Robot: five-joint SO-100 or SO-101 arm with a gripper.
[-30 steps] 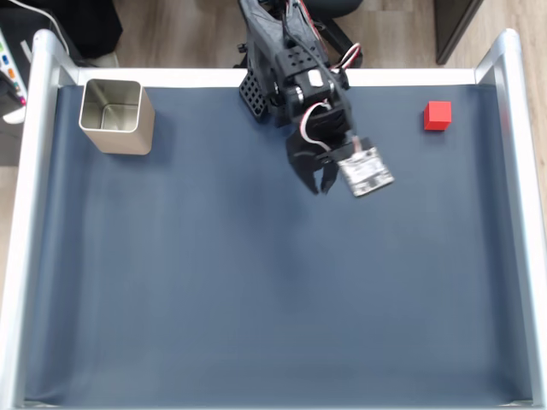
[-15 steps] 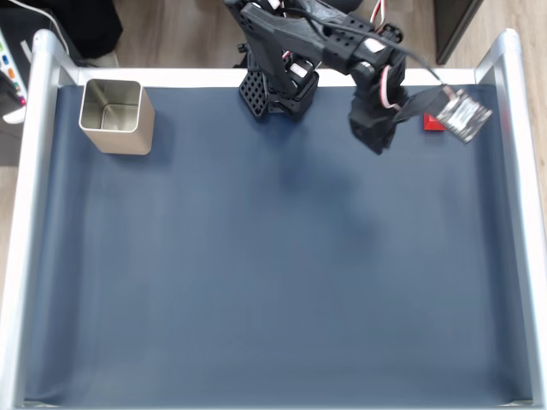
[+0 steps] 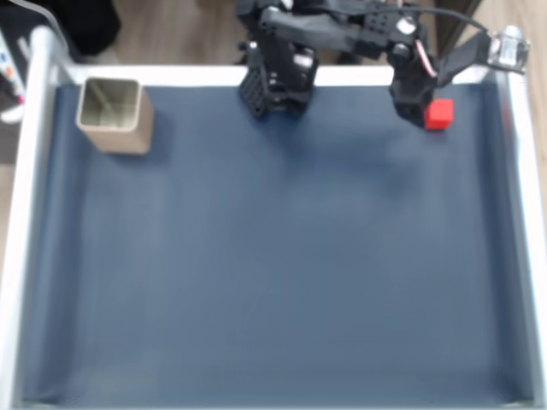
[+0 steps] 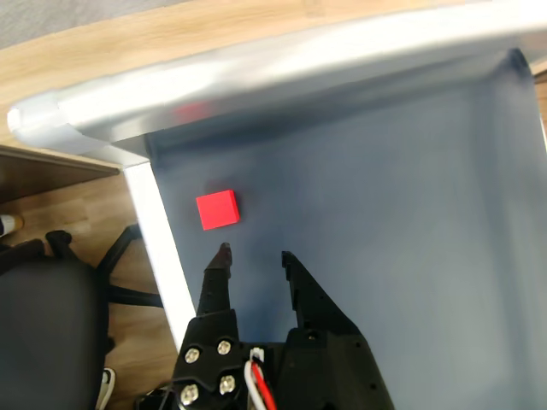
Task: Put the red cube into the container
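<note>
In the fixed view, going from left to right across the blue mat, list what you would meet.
The container → the arm's black base → the gripper → the red cube → the right metal rail.

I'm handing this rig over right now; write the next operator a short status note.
Gripper: open, empty, low over the mat with its tips just short of the cube.
Cube: on the mat near the corner of the rails, top right in the fixed view, untouched.
Container: upright at the top left of the mat in the fixed view, nothing visible in it.
Done: arm is at the cube.
Left: close on the cube, lift, carry it across to the container, release inside.
</note>
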